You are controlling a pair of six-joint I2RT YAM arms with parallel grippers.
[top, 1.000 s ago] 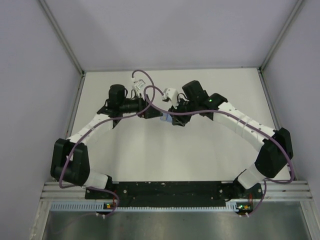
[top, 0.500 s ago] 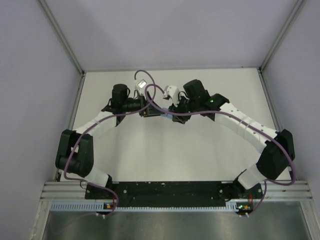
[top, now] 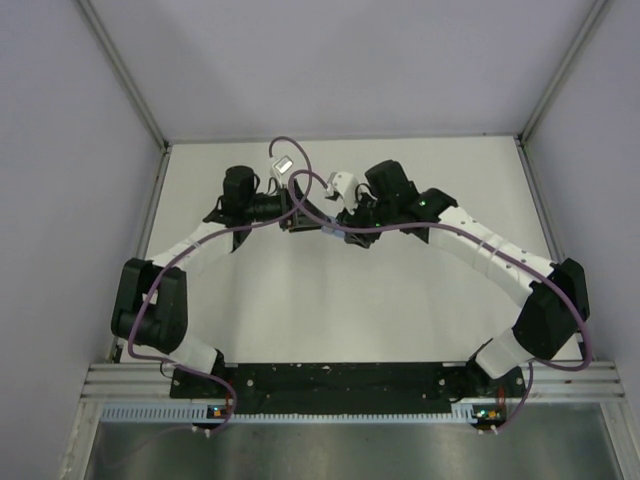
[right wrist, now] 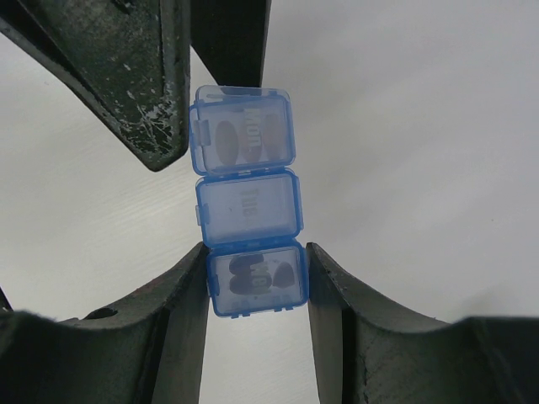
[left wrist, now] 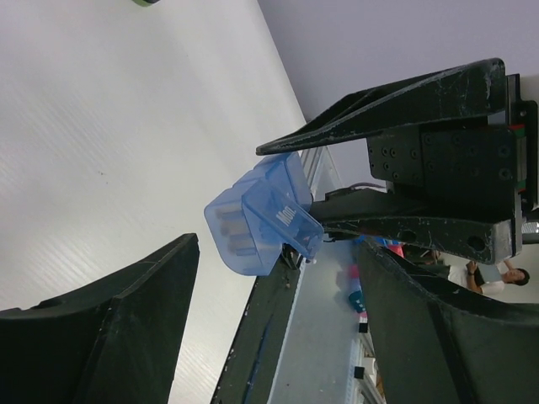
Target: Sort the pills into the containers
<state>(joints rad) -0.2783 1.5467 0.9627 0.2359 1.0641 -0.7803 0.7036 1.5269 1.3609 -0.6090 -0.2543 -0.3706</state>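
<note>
The translucent blue pill box has three compartments in a row, with lids that look shut. Dark pills show in both end compartments. My right gripper is shut on the near end compartment and holds the box above the white table. My left gripper is open, and the box's far end lies just past its fingertips. One left finger stands beside the far compartment. In the top view the box is a small blue patch between the left gripper and the right gripper.
The white table is walled by grey panels on three sides. A green sliver shows at the top edge of the left wrist view. A metal rail runs along the table's near edge by the arm bases.
The left arm has moved slightly right, keeping its open gripper near the box's far end. The right gripper has shifted slightly, still holding the box.
</note>
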